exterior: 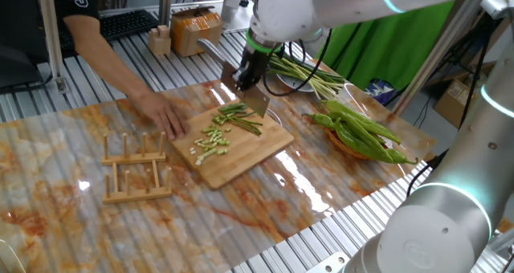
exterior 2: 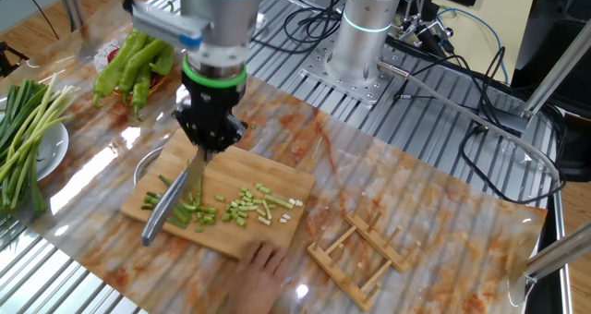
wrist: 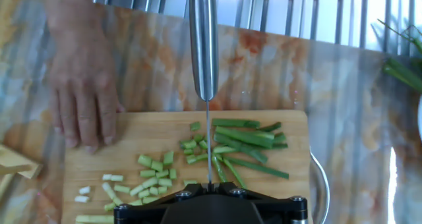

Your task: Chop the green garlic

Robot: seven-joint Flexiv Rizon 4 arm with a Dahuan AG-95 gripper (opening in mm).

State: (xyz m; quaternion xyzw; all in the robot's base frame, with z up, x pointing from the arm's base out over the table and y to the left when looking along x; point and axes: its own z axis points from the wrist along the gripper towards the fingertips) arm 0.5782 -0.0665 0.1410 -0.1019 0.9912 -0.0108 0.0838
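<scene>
Steel knife [exterior 2: 171, 203] in shut gripper [exterior 2: 209, 140] is above green garlic [wrist: 244, 145].

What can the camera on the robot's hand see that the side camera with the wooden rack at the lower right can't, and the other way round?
Only the hand view looks straight down the steel knife handle and thin blade edge. Of these two, only the side view shows the long green peppers and the whole slatted wooden rack. Both show the wooden cutting board, the chopped green garlic bits and a person's hand steadying the board.
</scene>
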